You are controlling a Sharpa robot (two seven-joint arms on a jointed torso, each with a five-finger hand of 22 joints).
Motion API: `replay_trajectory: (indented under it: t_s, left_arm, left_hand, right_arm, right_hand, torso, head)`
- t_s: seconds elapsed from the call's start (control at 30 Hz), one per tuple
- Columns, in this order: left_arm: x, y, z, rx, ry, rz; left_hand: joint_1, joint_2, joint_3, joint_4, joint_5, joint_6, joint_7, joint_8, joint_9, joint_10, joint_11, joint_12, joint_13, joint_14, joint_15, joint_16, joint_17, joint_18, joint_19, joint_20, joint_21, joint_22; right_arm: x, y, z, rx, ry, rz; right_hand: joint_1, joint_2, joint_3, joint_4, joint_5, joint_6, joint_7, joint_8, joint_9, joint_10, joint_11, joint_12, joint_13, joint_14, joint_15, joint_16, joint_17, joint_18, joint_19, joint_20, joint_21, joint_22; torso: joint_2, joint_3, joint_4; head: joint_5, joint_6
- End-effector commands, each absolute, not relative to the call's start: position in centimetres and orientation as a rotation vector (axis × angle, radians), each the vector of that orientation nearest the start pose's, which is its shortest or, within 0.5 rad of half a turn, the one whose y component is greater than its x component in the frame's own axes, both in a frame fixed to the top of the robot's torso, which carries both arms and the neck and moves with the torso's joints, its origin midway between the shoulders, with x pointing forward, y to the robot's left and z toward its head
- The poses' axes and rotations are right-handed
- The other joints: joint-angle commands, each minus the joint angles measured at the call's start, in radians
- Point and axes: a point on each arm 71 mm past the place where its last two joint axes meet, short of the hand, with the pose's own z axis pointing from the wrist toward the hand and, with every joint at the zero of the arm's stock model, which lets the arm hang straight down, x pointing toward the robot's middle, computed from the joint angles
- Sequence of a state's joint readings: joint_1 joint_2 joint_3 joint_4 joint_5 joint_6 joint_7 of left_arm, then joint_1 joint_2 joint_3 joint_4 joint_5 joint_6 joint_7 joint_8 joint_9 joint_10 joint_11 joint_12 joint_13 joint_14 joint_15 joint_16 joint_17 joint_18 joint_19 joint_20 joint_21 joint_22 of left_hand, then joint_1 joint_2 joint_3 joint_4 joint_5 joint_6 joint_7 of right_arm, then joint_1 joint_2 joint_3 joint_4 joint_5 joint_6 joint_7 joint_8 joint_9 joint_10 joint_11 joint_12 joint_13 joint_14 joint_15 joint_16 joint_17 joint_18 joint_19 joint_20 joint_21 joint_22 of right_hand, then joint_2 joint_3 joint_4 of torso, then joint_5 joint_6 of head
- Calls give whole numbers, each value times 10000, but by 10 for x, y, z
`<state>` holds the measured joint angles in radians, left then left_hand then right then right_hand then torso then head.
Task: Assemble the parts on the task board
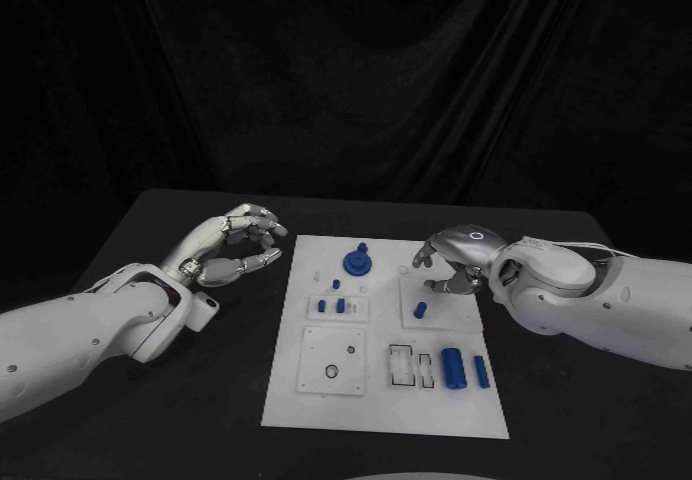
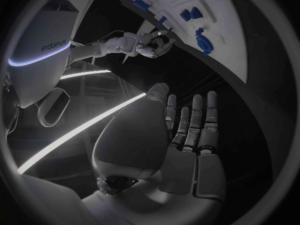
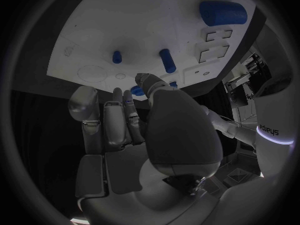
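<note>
Right hand (image 1: 450, 262): over the task board (image 1: 382, 400) far right edge, fingers curled, holding nothing. Left hand (image 1: 238, 245): beside the board's left edge, released, holding nothing. Progress judged early: 2 blue cylinders (image 1: 464, 368) lie loose at the board's near right; 1 blue peg (image 1: 356, 262) stands seated at its far side.

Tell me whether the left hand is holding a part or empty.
Empty. The left hand holds no part: the left wrist view shows a bare palm with fingers extended, off the task board.

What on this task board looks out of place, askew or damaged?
Nothing stands out. The task board lies flat and looks undamaged; the blue parts sit on it in order. The left robot hand and right robot hand hold nothing.
</note>
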<state>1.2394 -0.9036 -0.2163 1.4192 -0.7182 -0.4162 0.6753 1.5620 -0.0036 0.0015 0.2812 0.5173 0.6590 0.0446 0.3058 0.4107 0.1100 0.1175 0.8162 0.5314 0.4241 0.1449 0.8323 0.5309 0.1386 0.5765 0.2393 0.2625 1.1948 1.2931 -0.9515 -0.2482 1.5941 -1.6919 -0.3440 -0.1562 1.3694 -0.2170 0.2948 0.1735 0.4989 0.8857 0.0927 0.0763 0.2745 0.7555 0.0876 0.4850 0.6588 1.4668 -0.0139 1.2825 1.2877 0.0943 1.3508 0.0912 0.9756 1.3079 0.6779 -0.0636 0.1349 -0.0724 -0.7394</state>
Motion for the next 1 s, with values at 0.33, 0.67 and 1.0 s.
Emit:
replay_trajectory:
  t_s: [0.33, 0.67, 1.0]
  left_arm:
    - [467, 249, -195, -964, 13449, -13771]
    - [467, 251, -195, -991, 13486, -13745]
    - [468, 251, -196, -1038, 13588, -13730]
  left_hand:
    - [144, 65, -163, 49, 69, -258, 113, 324, 64, -21, 69, 101, -84, 27, 74, -92, -70, 158, 78, 10, -128, 13]
    - [-144, 279, -492, 77, -128, -577, 138, 862, 33, -115, 59, 275, -277, -290, 170, -407, -263, 113, -305, 90, -697, -179]
    - [-100, 306, -505, 69, -20, -617, 148, 938, 11, -124, 83, 305, -313, -285, 187, -436, -286, 118, -309, 118, -786, -226]
  right_arm:
    - [456, -247, -217, -3858, 17160, 3650]
    - [457, -253, -224, -3688, 17225, 3471]
    - [457, -255, -230, -3651, 17411, 3340]
  right_hand:
    - [-169, 36, -211, 0, 95, 51, -77, 6, 71, -251, 48, -40, -74, -192, 122, -281, -289, 212, -215, 98, -502, 1067]
    - [-130, 141, -204, -55, 369, 324, -90, 107, 158, -155, 31, 100, -112, -225, 93, -232, -318, 222, -219, 101, -489, 1082]
    - [-79, 201, -139, -97, 369, 397, -34, 117, 183, -39, 7, 177, -145, -219, 81, -204, -335, 217, -192, 92, -454, 1093]
  torso:
    - [-67, -1, 9]
    - [-91, 6, 31]
    - [-110, 14, 6]
  head:
    - [2, -152]
    - [-7, -221]
    - [23, -259]
